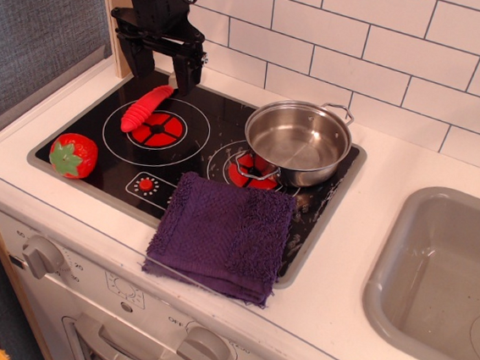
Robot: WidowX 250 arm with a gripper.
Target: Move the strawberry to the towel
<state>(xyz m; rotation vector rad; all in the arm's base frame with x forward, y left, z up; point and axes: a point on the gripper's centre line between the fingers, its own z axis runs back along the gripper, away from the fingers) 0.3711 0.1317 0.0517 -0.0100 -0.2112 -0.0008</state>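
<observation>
Closest to me, the stove front is showing its grey knobs along the lower edge, one at the left and another further right.

Just above that, the towel is lying folded and dark purple on the front part of the black cooktop, its near edge hanging over the cooktop's rim onto the white counter. Nothing is sitting on it.

Off to the left, the strawberry is resting on the front left corner of the cooktop, red with its green cap turned toward the left. It is lying well apart from the towel, with a bare stretch of black glass between them.

Further back, a ribbed red spoon handle is lying slantwise across the left burner ring. To the right, the steel pot is standing upright on the right burner, just behind the towel's far edge, and looking empty inside.

At the right, the grey sink is sitting sunk into the counter.

At the back left, the gripper is hanging above the rear of the cooktop, just beyond the spoon handle's far tip. Its two dark fingers are standing spread apart, holding nothing. Behind everything, the white tiled wall is running across.
</observation>
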